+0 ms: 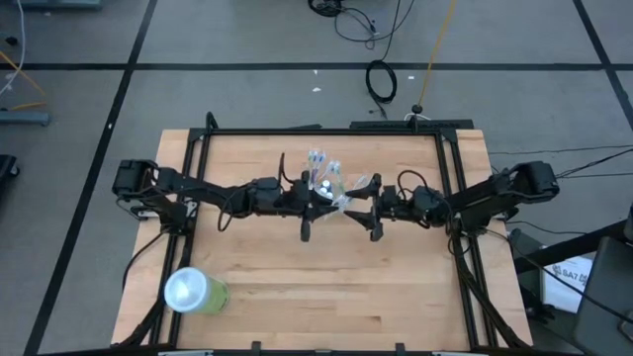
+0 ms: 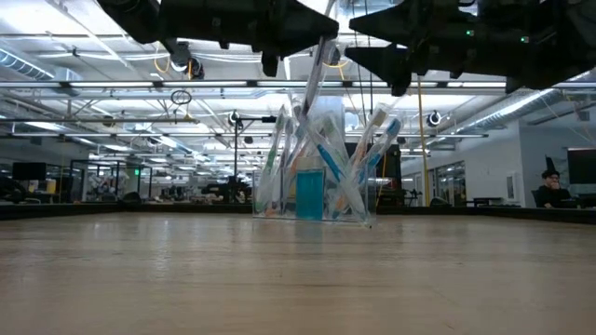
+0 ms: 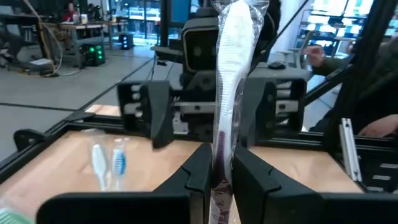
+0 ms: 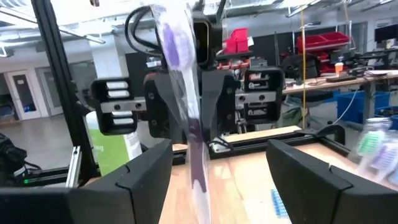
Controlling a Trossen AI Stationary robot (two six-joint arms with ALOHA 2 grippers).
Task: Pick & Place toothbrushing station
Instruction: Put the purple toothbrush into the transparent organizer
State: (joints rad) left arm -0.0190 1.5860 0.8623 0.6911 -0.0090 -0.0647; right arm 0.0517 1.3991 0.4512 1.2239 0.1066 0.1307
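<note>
One clear plastic cup (image 2: 312, 181) is standing mid-table, holding several toothbrushes (too crowded to count exactly). The left gripper (image 3: 217, 171) is pinching one wrapped toothbrush (image 3: 233, 68) just above the cup. The right gripper (image 4: 217, 165) is hovering beside it, fingers spread wide and holding nothing. One lime-green tumbler (image 1: 196, 293) is standing well apart.

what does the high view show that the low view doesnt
Only the high view shows the lime-green tumbler standing near the table's front left corner, and both arms reaching in from opposite sides, the left hand and right hand facing each other.

Only the low view shows the clear cup standing upright with toothbrushes fanned out, the room behind, and a seated person at far right.

Both show the cup of toothbrushes mid-table, with the hands close above it.
</note>
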